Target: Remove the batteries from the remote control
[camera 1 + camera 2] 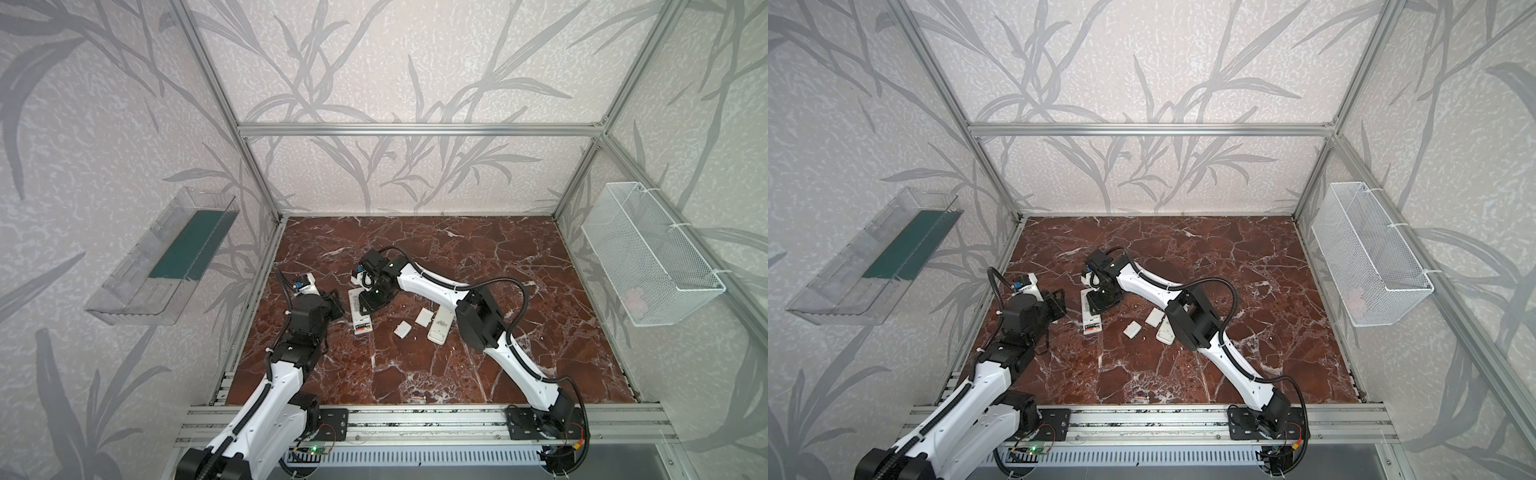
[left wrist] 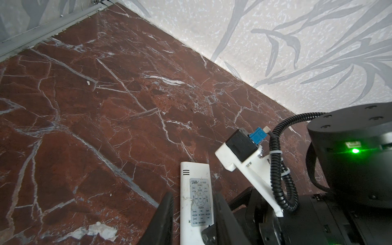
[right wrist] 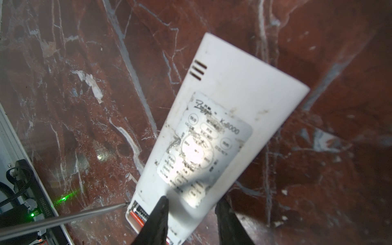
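Left of middle on the surface (image 1: 415, 374), seeing a white remote (image 1: 358, 309) lying flat, compartment (image 3: 134, 206) uncovered at the end turned toward the front rail (image 1: 415, 419). Spotting an orange battery (image 3: 137, 213) sitting in that compartment. Finding the right pincer (image 3: 192, 199) poised over the remote's face, just short of the battery: fingers (image 3: 156, 222) parted, yet narrower than the remote, one tip over the face and the other at a long edge, so released rather than clamped around it; touching or hovering being impossible to tell. Noting a thin metal rod (image 3: 63, 220) reaching in from the side of the left arm (image 1: 286, 374), tip at the compartment's corner, just beside the battery. Placing the left pincer (image 2: 193, 196) near the remote's battery end, on its left in both top views; fingers (image 2: 166, 216) standing apart with something dark low between them, grasping or not being impossible to tell.

Seeing, right of the remote, a white cover (image 1: 402, 330), a second cover (image 1: 424, 316) and a second remote (image 1: 438, 330), the last partly under the right arm (image 1: 478, 307). Finding a clear bin (image 1: 124, 299) on the left wall (image 1: 83, 166) holding a flat green sheet (image 1: 189, 245). Finding a mesh basket (image 1: 615, 241) on the right wall (image 1: 727, 166) holding something pale (image 1: 633, 299), too blurred to name.
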Robot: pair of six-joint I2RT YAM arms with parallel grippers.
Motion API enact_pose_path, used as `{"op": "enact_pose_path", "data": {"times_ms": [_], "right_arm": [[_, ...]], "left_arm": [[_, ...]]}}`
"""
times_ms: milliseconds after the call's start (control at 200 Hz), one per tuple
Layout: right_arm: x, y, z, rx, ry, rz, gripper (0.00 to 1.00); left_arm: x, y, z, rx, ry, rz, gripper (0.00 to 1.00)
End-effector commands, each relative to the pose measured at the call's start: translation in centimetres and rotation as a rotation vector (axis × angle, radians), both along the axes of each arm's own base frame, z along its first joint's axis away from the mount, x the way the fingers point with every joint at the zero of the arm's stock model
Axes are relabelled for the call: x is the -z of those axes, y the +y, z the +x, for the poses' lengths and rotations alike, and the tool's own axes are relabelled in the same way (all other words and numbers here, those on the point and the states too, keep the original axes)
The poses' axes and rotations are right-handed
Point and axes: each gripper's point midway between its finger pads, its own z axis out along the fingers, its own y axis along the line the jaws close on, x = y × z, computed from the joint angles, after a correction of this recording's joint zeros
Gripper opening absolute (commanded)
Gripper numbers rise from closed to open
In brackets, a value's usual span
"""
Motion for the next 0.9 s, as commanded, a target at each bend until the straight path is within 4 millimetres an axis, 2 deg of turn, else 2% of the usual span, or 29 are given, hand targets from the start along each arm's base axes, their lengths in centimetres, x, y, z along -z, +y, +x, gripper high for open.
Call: {"op": "enact_pose_path", "data": {"times_ms": [0, 150, 445, 715, 895], "right_arm": [[4.8, -1.8, -1.8, -0.021, 0.061, -0.133, 0.37], [4.7, -1.8, -1.8, -0.021, 0.060, -0.129, 0.37], [4.6, -1.8, -2.0, -0.024, 0.062, -0.131, 0.37], [4.7, -1.7, -2.0, -0.023, 0.062, -0.132, 0.36], [4.7, -1.7, -2.0, -0.025, 0.063, -0.130, 0.36]], "left_arm": [[-2.1, 0.6, 0.1, -0.030, -0.059, 0.002, 0.00], [-2.7, 0.6, 0.3, -0.031, -0.076, -0.005, 0.00], [-1.8, 0.2, 0.8, -0.025, -0.067, -0.028, 0.00], [-3.4, 0.4, 0.7, -0.034, -0.104, -0.034, 0.00], [-2.9, 0.3, 0.9, -0.030, -0.095, -0.033, 0.00]]}}
